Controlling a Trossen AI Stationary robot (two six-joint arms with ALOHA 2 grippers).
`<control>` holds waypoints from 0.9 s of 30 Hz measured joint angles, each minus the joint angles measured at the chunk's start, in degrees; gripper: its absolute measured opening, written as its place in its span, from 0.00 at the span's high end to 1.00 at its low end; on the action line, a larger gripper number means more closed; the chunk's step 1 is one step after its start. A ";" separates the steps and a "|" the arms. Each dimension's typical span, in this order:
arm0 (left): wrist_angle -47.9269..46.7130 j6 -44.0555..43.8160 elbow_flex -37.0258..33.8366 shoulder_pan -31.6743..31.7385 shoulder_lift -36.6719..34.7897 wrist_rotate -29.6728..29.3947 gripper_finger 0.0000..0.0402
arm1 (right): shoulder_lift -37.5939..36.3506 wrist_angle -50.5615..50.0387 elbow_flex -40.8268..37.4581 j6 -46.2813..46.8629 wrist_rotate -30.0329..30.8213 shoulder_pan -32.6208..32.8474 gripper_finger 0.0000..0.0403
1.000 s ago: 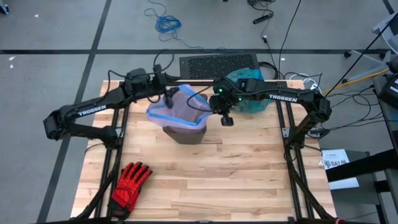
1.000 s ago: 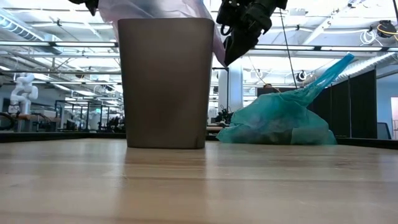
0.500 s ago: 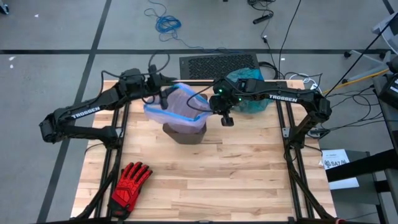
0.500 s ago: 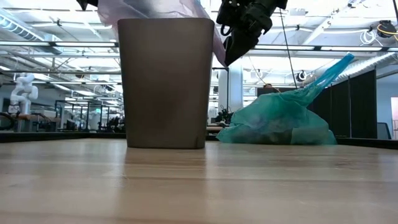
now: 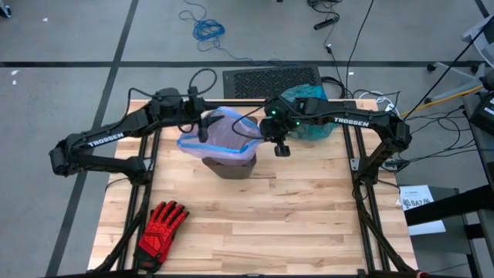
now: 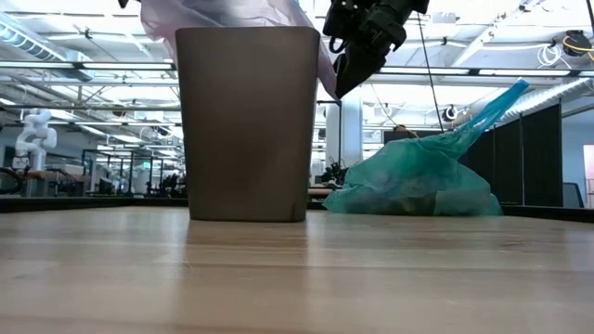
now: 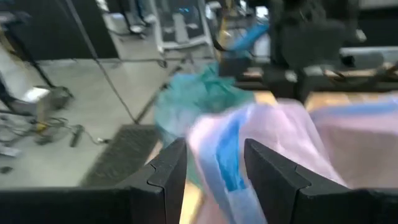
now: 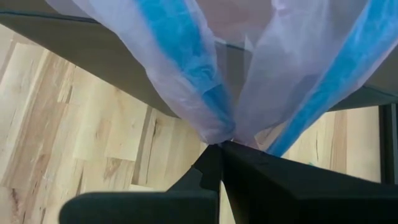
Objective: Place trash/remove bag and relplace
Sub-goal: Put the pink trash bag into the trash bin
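A brown bin (image 6: 246, 121) stands on the table's far middle. A pale lilac bag with a blue rim (image 5: 228, 135) hangs into it, its rim held above the bin by my right gripper. My left gripper (image 5: 203, 123) is part open around the rim at the bin's far left. My right gripper (image 5: 261, 133) is shut on the rim at the bin's right. The teal-green bag (image 6: 418, 186) rests on its bulging bottom at the far right, its gathered neck (image 6: 501, 97) sticking up. The trash is out of view. My left gripper has the bunched blue rim (image 7: 227, 165) of the lilac bag between its two parted fingers (image 7: 171, 171), coming nearly level from the table's left. The rim is above the bin's edge. The bag's body hangs down into the bin. My right gripper pinches a gathered fold of the lilac bag's rim (image 8: 219, 132) at its fingertips (image 8: 214, 158), slanting down from the table's right. Two stretches of blue rim run into the pinch. That part is lifted over the bin's right edge (image 6: 316, 37) and drawn taut.
A red-and-black glove (image 5: 160, 228) lies at the near left of the table. The near half of the wooden table (image 5: 293, 224) holds nothing else. A black grille (image 5: 270, 79) and cables lie on the floor beyond the far edge.
My left gripper has tipped a little nearer to level while staying part open, and the left part of the lilac bag's rim has spread slightly toward the table's left. The bin and the teal-green bag have stayed where they were.
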 joint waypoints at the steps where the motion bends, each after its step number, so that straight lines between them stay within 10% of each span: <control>1: 0.00 0.16 0.73 -0.18 -0.10 -0.97 0.61 | 0.00 0.00 0.00 0.00 -0.01 0.00 1.00; 18: -6.61 -0.01 4.96 -4.66 -3.38 -1.40 0.62 | 0.00 -0.71 0.02 -0.13 0.00 0.00 1.00; 27: -1.85 0.13 4.87 -3.56 5.82 -7.78 0.93 | 0.00 -0.87 0.02 -0.09 0.00 0.00 1.00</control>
